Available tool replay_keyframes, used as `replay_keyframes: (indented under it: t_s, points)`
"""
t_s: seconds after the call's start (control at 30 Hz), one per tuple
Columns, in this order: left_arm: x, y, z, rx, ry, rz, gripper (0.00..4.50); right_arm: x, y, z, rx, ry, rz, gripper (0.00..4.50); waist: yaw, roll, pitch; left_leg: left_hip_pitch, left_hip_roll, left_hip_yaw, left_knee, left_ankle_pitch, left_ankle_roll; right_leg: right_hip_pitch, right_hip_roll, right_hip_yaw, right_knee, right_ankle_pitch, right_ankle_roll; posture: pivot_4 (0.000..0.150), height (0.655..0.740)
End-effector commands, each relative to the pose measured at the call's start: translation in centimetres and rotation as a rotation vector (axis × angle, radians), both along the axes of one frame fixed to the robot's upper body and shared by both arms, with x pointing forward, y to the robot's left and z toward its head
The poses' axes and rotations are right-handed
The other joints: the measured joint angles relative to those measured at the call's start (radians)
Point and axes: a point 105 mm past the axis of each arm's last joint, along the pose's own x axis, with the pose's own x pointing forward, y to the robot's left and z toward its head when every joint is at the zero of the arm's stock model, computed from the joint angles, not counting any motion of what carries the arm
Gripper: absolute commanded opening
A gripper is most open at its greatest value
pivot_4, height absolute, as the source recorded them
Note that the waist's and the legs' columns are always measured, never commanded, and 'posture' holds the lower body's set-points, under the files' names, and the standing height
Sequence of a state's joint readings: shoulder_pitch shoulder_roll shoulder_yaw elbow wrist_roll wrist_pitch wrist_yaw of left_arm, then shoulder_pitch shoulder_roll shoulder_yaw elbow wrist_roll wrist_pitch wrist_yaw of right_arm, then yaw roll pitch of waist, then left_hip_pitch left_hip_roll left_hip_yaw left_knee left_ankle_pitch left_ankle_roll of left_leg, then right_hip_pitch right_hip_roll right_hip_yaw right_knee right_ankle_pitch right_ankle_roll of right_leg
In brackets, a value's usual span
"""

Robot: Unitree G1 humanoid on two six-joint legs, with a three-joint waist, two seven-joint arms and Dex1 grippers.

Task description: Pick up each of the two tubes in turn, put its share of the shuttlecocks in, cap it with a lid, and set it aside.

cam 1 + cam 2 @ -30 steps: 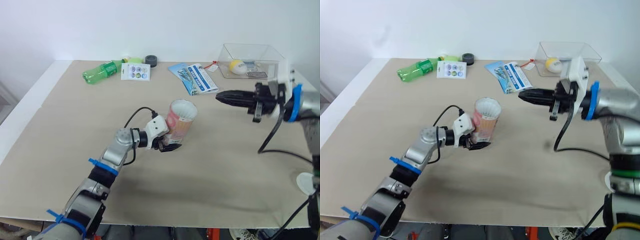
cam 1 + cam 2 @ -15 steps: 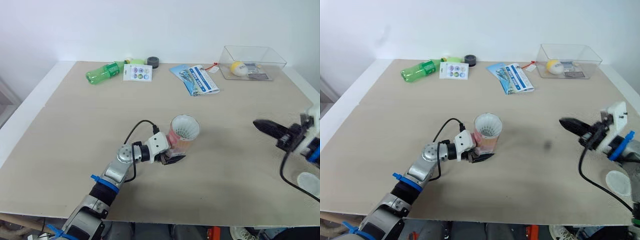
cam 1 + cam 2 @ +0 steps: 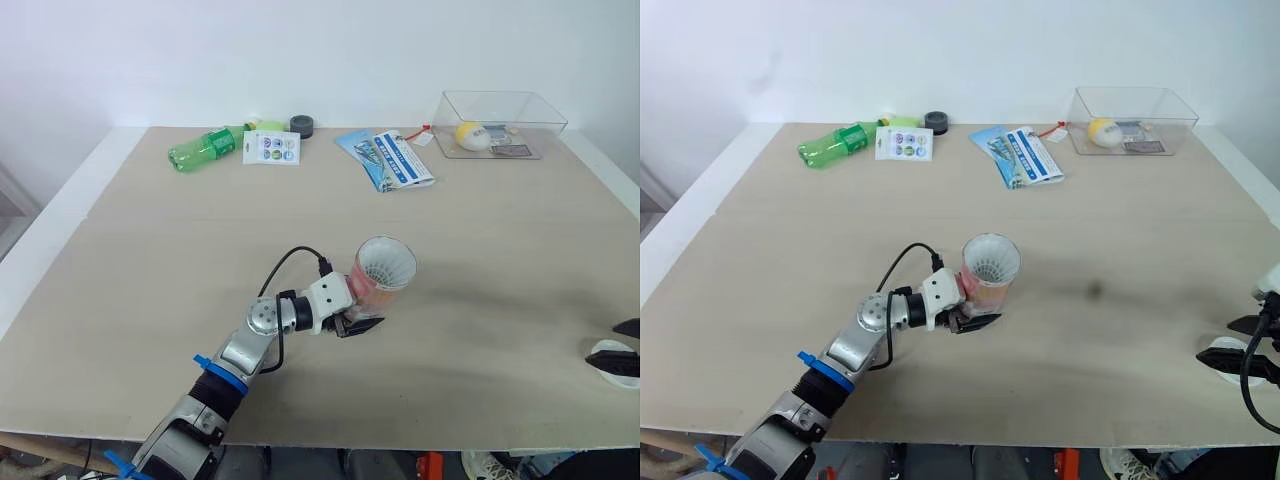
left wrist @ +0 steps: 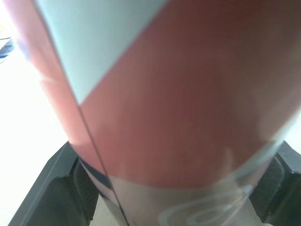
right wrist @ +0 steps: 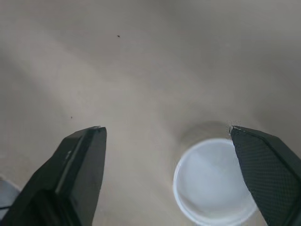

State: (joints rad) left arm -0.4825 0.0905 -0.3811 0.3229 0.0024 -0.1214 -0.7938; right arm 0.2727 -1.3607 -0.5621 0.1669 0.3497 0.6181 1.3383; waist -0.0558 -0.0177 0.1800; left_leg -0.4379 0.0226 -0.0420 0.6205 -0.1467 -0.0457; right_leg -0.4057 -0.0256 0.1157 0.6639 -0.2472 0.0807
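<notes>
Silver left arm (image 3: pixel 243 347) wears blue ties (image 3: pixel 215 366), black cable (image 3: pixel 281 263).

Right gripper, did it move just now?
Yes. The right gripper went from beside the clear box to the table's near edge, above the white lid.

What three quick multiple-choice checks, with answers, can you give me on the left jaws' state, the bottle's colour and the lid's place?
1. The left gripper is: A) open and empty; B) shut on the tube; C) shut on nothing.
2. The bottle is: A) blue; B) green; C) red.
3. The white lid lies: A) on the tube; B) beside the bottle; C) under the right gripper.
Answers: 1 B, its jaws press the tube's sides; 2 B, its plastic is green; 3 C, the right wrist view shows it between open jaws.
</notes>
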Motion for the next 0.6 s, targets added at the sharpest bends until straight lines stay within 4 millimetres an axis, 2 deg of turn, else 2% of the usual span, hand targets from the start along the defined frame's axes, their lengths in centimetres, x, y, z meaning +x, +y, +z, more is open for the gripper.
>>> replay_keyframes:
  t_s: [0.03, 0.23, 0.6]
  points:
    - [-0.4, -0.6, 1.0, -0.027, -0.032, -0.011, 3.69, -0.1, -0.4, 1.3, -0.032, -0.004, -0.024, 4.49, 0.002, 0.000, 0.000, 0.000, 0.000, 0.000, 0.000, 0.000, 0.000, 0.000, 0.000, 0.000, 0.000, 0.000, 0.000, 0.150, 0.7400]
    - [-0.7, -0.9, 1.2, -0.039, -0.027, -0.012, 3.69, -0.9, -1.1, -0.6, 0.000, 0.055, -0.086, 4.49, 0.003, 0.000, 0.000, 0.000, -0.001, 0.000, 0.000, -0.001, -0.001, 0.000, 0.000, 0.000, 0.000, -0.001, 0.001, 0.150, 0.7400]
    - [-0.9, -1.3, 1.3, -0.045, -0.024, -0.017, 3.69, -0.2, -0.7, -2.9, 0.047, 0.079, -0.094, 4.49, 0.003, -0.001, 0.000, 0.000, -0.001, 0.000, 0.000, -0.001, -0.001, 0.000, -0.001, 0.000, 0.000, -0.001, 0.001, 0.150, 0.7400]
